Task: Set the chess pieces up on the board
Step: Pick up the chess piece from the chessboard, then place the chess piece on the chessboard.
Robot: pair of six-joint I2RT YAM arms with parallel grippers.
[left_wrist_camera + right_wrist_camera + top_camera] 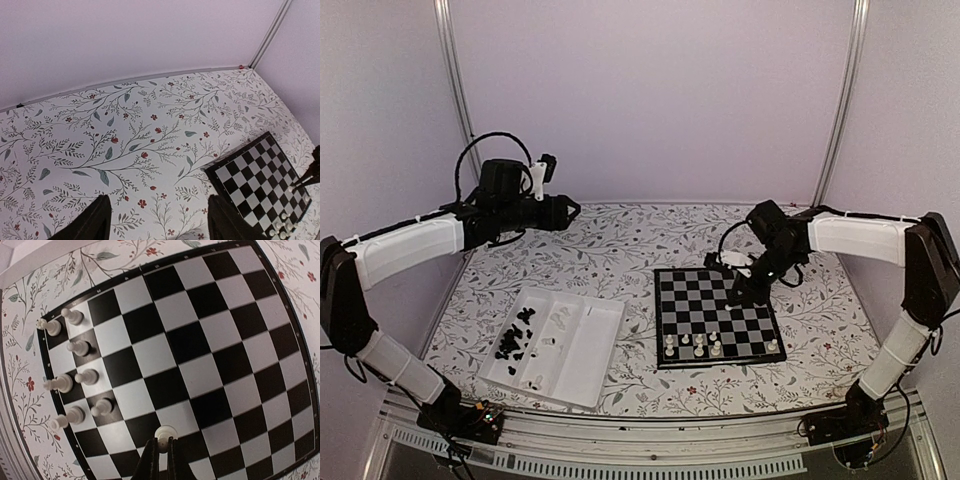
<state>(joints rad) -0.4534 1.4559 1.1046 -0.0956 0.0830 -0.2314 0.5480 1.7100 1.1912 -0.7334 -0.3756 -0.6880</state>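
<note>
The board (695, 300) lies right of centre, and its near rows carry several white chess pieces (700, 347). In the right wrist view these white pieces (80, 347) stand along the left side of the board (200, 340). My right gripper (161, 450) is shut on a white piece (165, 432) and holds it base-down over the squares. From above, that right gripper (740, 290) hangs over the board's right half. My left gripper (570, 210) is raised at the far left, away from the board. It stands open and empty, its fingers (95, 220) wide apart over the cloth.
A white compartment tray (600, 345) sits at the front left. It holds several black pieces (515, 340) and a few white pieces (555, 325). A floral cloth (620, 250) covers the table. Walls close in the back and sides. The board's corner (260, 180) shows in the left wrist view.
</note>
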